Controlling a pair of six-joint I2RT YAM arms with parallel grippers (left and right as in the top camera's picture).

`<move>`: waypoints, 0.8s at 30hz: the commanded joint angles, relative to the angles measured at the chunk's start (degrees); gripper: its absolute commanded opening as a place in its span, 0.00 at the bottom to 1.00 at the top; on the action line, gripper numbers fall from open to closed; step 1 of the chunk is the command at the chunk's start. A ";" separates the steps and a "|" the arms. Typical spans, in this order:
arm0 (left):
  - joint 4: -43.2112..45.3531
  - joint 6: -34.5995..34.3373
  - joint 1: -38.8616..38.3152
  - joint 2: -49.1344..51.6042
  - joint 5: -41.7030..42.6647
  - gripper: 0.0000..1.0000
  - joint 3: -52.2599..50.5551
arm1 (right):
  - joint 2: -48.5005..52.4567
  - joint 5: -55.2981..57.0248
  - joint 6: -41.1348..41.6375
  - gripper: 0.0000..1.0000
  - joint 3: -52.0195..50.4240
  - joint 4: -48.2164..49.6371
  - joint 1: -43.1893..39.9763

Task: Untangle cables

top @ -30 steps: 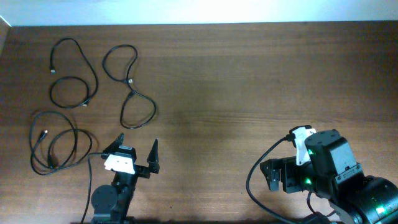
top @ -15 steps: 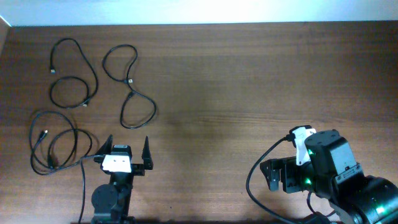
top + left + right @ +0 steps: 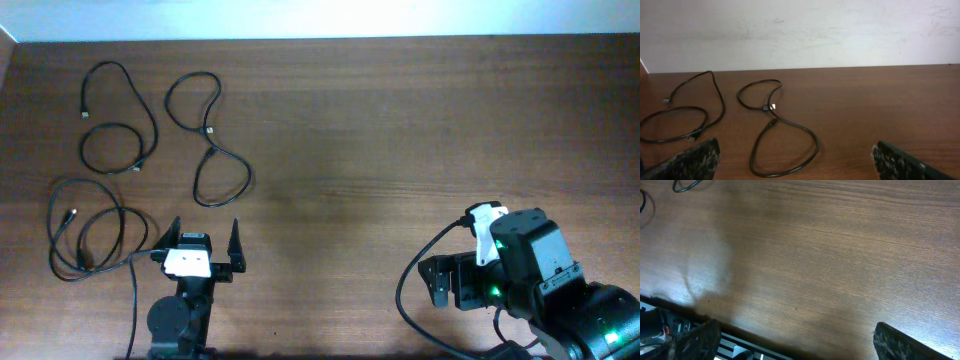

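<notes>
Cables [image 3: 210,148] are in neither of my grippers. The left gripper [image 3: 205,228] is spread wide and empty. A second ago it sat slanted to the right, and it has since swung square to the cables and settled. The right gripper [image 3: 438,282] is also spread and empty, well apart, high above the table [image 3: 400,150]. Overhead, three separate loops lie far left, so I judge the untangling about done. My left wrist shows two of them, the overhead all three, and my right wrist mostly bare wood.

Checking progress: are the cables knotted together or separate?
Separate: the top-left cable, middle cable and lower-left cable lie apart in the overhead view, bare wood between them.
</notes>
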 commanded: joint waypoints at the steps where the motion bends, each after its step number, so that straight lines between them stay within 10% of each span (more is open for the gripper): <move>1: -0.35 0.87 0.20 -0.55 -0.83 0.99 -0.15 | -0.17 0.50 -0.13 0.96 0.13 0.00 -0.04; 24: -0.35 0.87 0.20 -0.55 -0.83 0.99 -0.15 | -5.09 0.55 -0.17 0.99 0.13 -0.79 -0.11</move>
